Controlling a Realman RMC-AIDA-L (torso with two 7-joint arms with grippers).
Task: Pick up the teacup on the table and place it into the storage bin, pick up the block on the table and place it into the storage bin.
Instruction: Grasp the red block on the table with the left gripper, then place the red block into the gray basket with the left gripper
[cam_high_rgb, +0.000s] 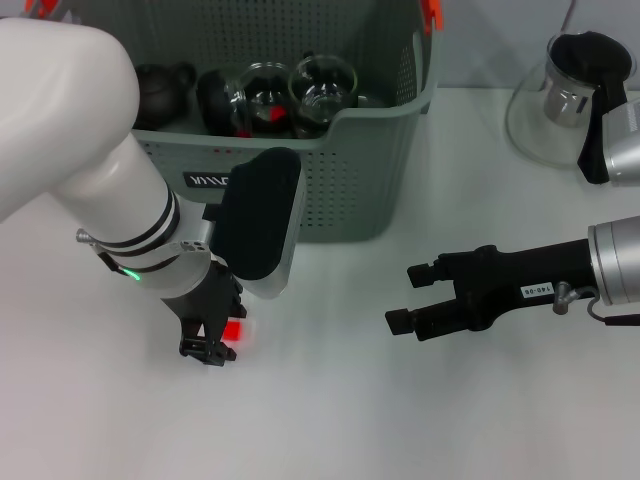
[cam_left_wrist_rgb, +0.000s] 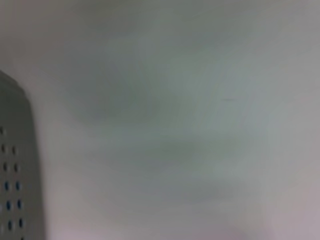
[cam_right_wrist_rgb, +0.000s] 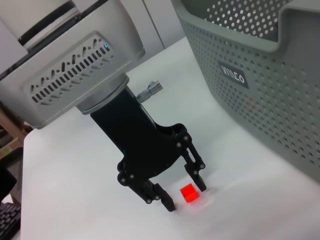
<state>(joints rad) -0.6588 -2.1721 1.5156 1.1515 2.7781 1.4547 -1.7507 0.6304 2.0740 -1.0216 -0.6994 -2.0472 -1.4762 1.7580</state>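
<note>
A small red block (cam_high_rgb: 235, 330) lies on the white table in front of the storage bin (cam_high_rgb: 350, 190). My left gripper (cam_high_rgb: 215, 345) reaches down to the table and stands open astride the block. In the right wrist view its black fingers (cam_right_wrist_rgb: 167, 204) flank the block (cam_right_wrist_rgb: 189, 192), one close to it and the other a little apart. The grey-green perforated bin (cam_right_wrist_rgb: 260, 75) holds two glass teacups (cam_high_rgb: 322, 82) and dark teapots. My right gripper (cam_high_rgb: 400, 297) hovers open and empty to the right, pointing at the left gripper.
A glass pitcher with a black lid (cam_high_rgb: 570, 95) stands at the back right. The bin's wall (cam_left_wrist_rgb: 15, 175) is close beside the left wrist. White tabletop (cam_high_rgb: 330, 420) stretches in front of both grippers.
</note>
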